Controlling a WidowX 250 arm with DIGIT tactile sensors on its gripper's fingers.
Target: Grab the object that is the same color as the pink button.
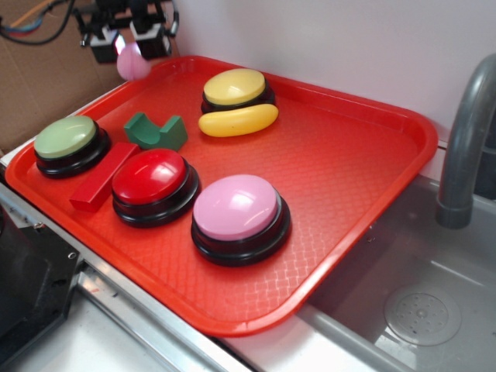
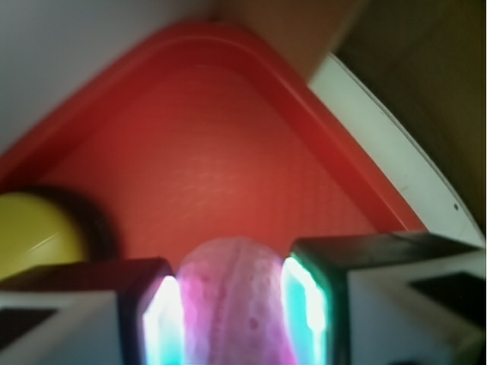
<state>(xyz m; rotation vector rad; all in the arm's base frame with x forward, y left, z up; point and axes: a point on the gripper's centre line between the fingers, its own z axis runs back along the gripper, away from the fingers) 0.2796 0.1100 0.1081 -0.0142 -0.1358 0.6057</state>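
From my seat at the controls, I read this as the tail end of the job. Nearest to me in the exterior view sits the pink button [image 1: 239, 209], its pale dome on a black base at the front of the red tray [image 1: 372, 186]. Just beside it to the left is the red button [image 1: 151, 180], with a red block [image 1: 101, 179] lying against its far-left side. Behind those I see the green button [image 1: 68, 142] near the tray's left edge and a green arch block [image 1: 156, 131] a little further in. Further back again, a yellow banana-like piece [image 1: 238, 120] lies in front of the yellow button [image 1: 235, 88].

At the far left corner of the tray, the claw [image 1: 132, 40] hangs above the tray with the small pink ball [image 1: 132, 63] between its fingers. The wrist view confirms it for me: the claw [image 2: 232, 315] is closed part way, the pads [image 2: 303, 304] pressing on either side of the ball [image 2: 232, 304], whose dimpled surface fills the gap. Below it I see bare tray floor [image 2: 205, 160], so I judge the ball to be lifted clear, not resting.

The colour match is right and the grab appears made. What I think is left is only holding it securely; the grip looks centred, though the blur keeps me from judging how firm it is.
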